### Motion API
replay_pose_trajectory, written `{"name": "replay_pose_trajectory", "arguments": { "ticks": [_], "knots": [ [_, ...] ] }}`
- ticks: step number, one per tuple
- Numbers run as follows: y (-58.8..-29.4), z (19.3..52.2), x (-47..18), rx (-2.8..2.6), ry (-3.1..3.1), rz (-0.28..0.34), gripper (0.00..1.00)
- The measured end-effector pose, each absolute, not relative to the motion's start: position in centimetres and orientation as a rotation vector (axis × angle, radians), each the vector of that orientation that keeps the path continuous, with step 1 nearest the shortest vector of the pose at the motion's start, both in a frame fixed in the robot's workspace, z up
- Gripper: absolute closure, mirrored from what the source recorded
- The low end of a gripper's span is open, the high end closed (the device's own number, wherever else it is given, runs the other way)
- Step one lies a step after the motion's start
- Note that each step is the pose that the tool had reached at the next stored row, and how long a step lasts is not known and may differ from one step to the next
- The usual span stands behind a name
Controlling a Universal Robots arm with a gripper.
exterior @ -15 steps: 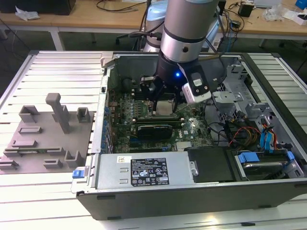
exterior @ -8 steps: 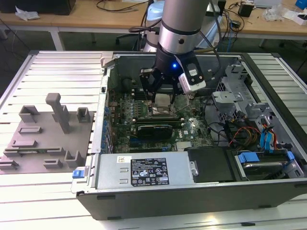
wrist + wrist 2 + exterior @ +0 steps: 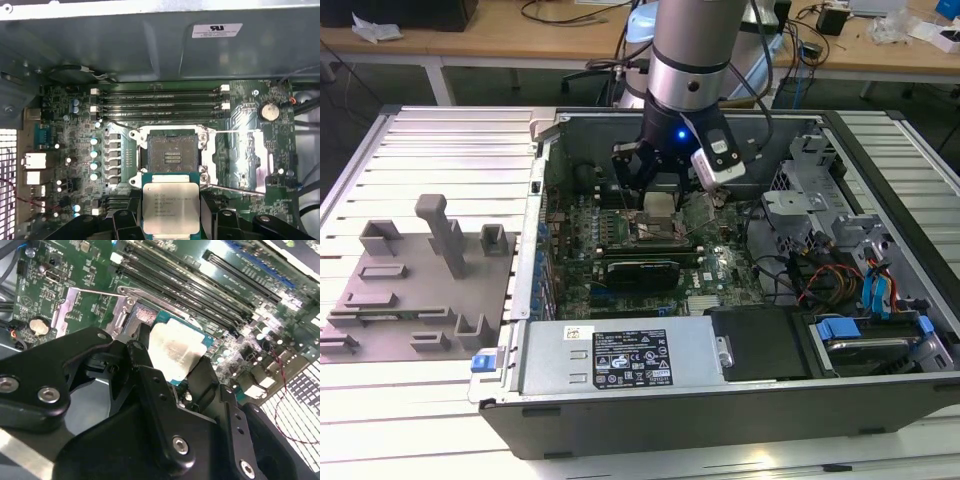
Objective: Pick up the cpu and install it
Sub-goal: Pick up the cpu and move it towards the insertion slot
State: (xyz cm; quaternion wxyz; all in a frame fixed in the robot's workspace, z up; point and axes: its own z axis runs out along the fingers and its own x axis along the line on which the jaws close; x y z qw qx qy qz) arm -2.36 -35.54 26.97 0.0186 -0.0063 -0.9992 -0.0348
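Over the open socket (image 3: 170,152), the cpu (image 3: 170,207) was held, not yet seated.
Jaws were clamped on the cpu's opposite edges, so the pick-up was done; in the first wrist view it hung near the socket, lid up, apart from it. Beside the socket the load plate (image 3: 242,150) stood swung open, the contacts bare; lowering and seating were left.

Silvery cpu (image 3: 170,207) with a teal rim; green board (image 3: 282,145); grey blocks (image 3: 445,235); black card (image 3: 640,272).
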Motion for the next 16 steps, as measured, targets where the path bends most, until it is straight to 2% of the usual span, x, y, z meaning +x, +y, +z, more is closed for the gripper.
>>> {"name": "replay_pose_trajectory", "arguments": {
  "ticks": [16],
  "knots": [
    [-34.0, 25.9, -2.5, 0.041, -3.121, -0.108, 0.45]
  ]
}}
